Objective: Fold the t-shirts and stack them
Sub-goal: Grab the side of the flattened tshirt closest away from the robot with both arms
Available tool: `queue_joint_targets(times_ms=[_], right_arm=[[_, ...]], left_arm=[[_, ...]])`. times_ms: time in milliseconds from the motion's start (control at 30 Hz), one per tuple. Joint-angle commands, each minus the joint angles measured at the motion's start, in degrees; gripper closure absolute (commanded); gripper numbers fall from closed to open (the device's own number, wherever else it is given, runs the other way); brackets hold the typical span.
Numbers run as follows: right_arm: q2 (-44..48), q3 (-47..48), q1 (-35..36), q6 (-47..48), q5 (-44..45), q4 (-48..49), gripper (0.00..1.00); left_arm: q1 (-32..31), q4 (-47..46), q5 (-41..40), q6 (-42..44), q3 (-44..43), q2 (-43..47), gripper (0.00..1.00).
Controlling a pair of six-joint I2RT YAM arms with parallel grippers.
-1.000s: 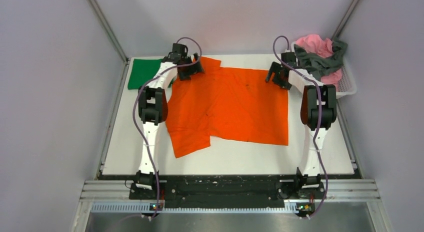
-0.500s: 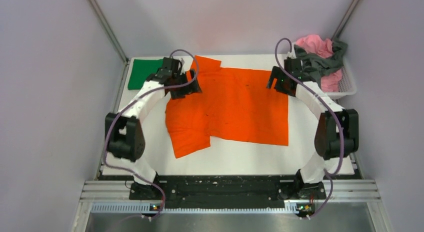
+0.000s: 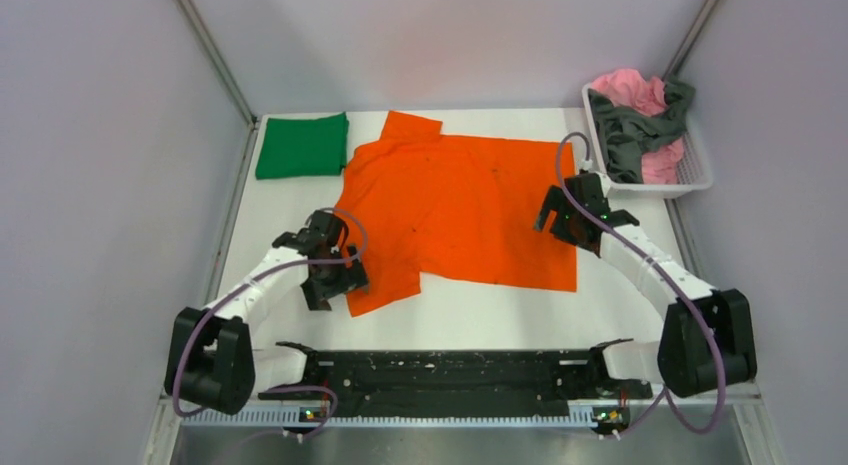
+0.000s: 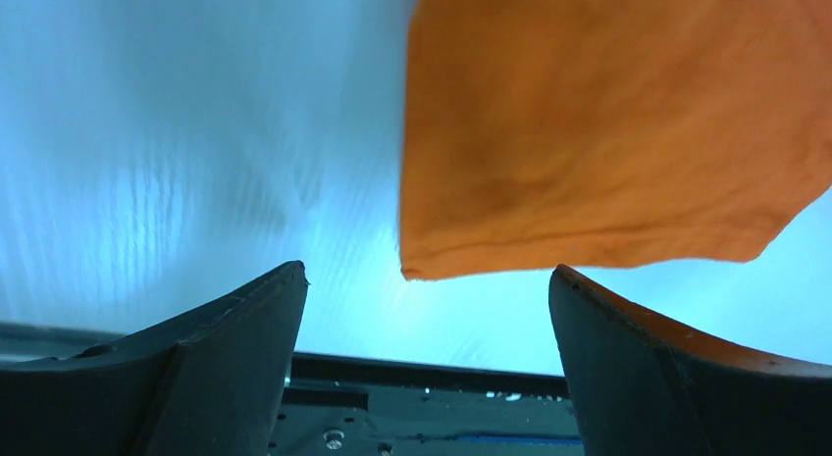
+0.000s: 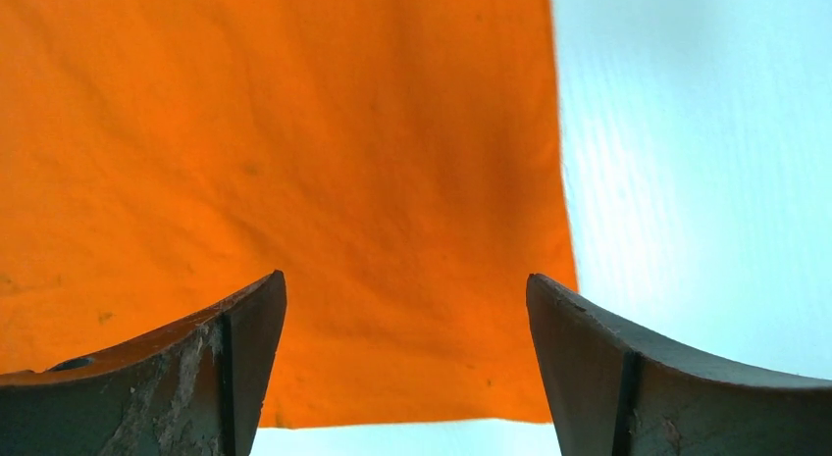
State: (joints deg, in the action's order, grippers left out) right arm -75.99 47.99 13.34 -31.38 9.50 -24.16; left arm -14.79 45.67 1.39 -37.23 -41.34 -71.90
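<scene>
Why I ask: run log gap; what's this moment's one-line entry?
left gripper open by near sleeve of orange t-shirt | right gripper open over its right edge | green t-shirt folded, far-left

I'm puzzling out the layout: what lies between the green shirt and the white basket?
The spread-out orange t-shirt fills most of the stretch from the green shirt to the basket; the top view shows it.

We list one plain bright orange t-shirt [image 3: 470,210], one plain green t-shirt [image 3: 302,145], a pink t-shirt [image 3: 625,88], a dark grey t-shirt [image 3: 625,150], a white basket [image 3: 660,189], a white table [image 3: 480,310].
</scene>
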Motion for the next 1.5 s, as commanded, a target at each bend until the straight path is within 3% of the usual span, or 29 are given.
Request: queue_joint_targets(times_ms=[0, 100, 233, 500, 667, 767, 1033, 1167, 1333, 1467], right_arm=[[7.8, -2.4, -0.17, -1.19, 5.3, -0.57, 0.08], [11.07, -5.17, -0.15, -1.76, 6.1, -0.38, 0.05], [14.22, -7.54, -0.16, -1.78, 5.54, -0.3, 0.05], [19.61, -10.11, -0.19, -0.48, 5.46, -1.34, 0.05], [21.08, -10.6, -0.18, -0.67, 6.45, -3.9, 0.06], [22.3, -11.27, -0.22, -1.39, 7.87, -5.81, 0.06], [24.31, -13.41, -0.16, -6.13, 8.86, -11.33, 0.06], [24.02, -15.3, -0.16, -8.37, 7.94, -12.85, 0.08], [21.86, -18.89, -0.21, -11.04, 6.67, -10.19, 0.1], [18.07, -21.15, -0.16, -11.08, 5.21, -4.42, 0.21]], left_arm=[[-2.96, 2.17, 0.01, -6.87, 2.74, 3.75, 0.02], [-6.58, 0.65, -2.69, -9.56, 3.86, 3.37, 0.03], [-7.14, -2.48, -5.18, -11.83, 4.7, 1.23, 0.12], [-7.19, -8.93, -9.57, -14.55, 6.52, -2.19, 0.37], [-7.34, -10.09, -5.2, -14.48, 7.13, -5.16, 0.6], [-8.23, -9.2, -3.97, -15.42, 7.57, -3.93, 0.67], [-10.03, -7.13, -2.24, -18.04, 9.06, -0.69, 0.76], [-10.45, -6.71, -3.41, -18.64, 8.58, -0.77, 1.0], [-10.94, -5.44, -3.62, -18.75, 8.54, 1.48, 1.0], [-10.96, -3.5, -3.76, -18.75, 8.49, 3.8, 1.0]])
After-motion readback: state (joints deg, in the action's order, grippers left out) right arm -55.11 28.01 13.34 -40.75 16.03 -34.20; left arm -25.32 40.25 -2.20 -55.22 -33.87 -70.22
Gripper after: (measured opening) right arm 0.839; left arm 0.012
